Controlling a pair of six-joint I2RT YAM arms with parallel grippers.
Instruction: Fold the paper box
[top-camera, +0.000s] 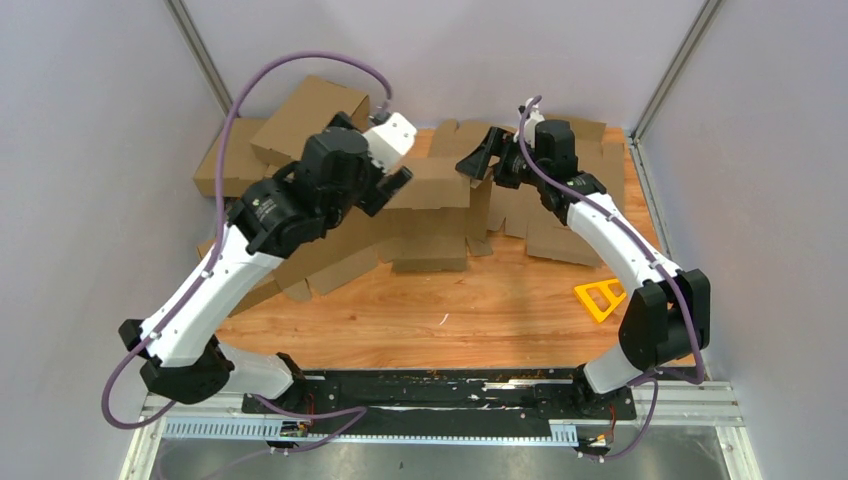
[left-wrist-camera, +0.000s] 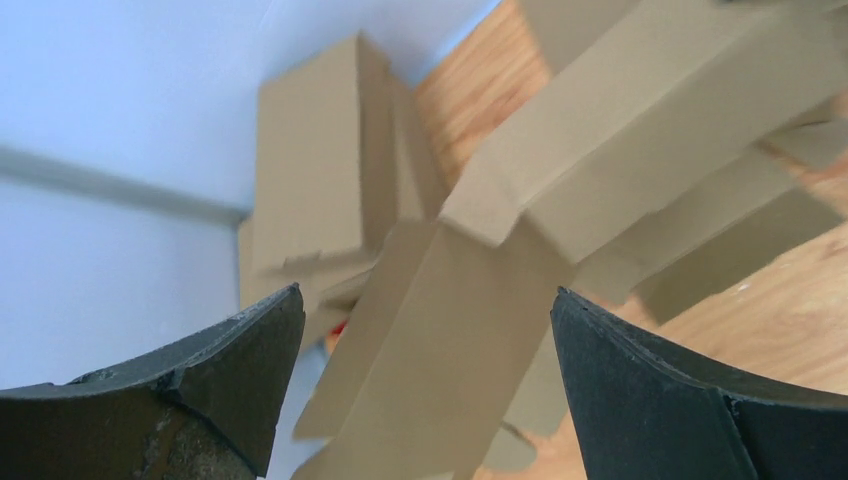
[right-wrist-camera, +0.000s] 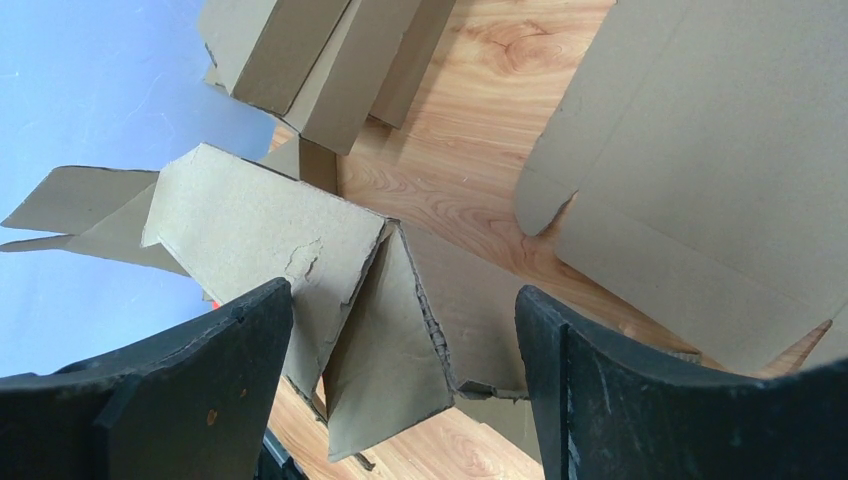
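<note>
- A small white mark on the black housing of the left arm (top-camera: 268, 208) was too small to read. The cardboard showed plain brown faces.
- The paper box (top-camera: 430, 225), a plain brown corrugated cardboard blank with die-cut flaps, lay partly folded on the far half of the wooden table (top-camera: 480, 310), about midway across it.
- Its long axis ran roughly across the table's width. One long panel stood raised along its far side, and loose flaps lay spread on the wood on the near side.
- The left gripper (left-wrist-camera: 427, 300) hung released over the left part of the table's far half. Its dark fingers (left-wrist-camera: 240, 380) were spread wide, and a cardboard panel showed in the gap between them.
- The right gripper (right-wrist-camera: 403, 295) sat over the right part of the table's far half, at the box's raised right end. Its fingers (right-wrist-camera: 200, 400) stood apart on either side of a creased, torn fold; I could not tell whether they pressed it or merely flanked it.
- Flat brown cardboard blanks (top-camera: 570, 225) lay at the table's far-right corner.
- Closed brown cardboard boxes (top-camera: 305, 115) were piled at the table's far-left corner, against the wall.
- A yellow plastic frame piece (top-camera: 600, 298) lay on the table's right side, well towards its near edge.
- The table had a warm orange-brown grain. Pale lavender walls (top-camera: 90, 150) enclosed it on three sides, and a black base plate (top-camera: 440, 395) ran along its near edge.
</note>
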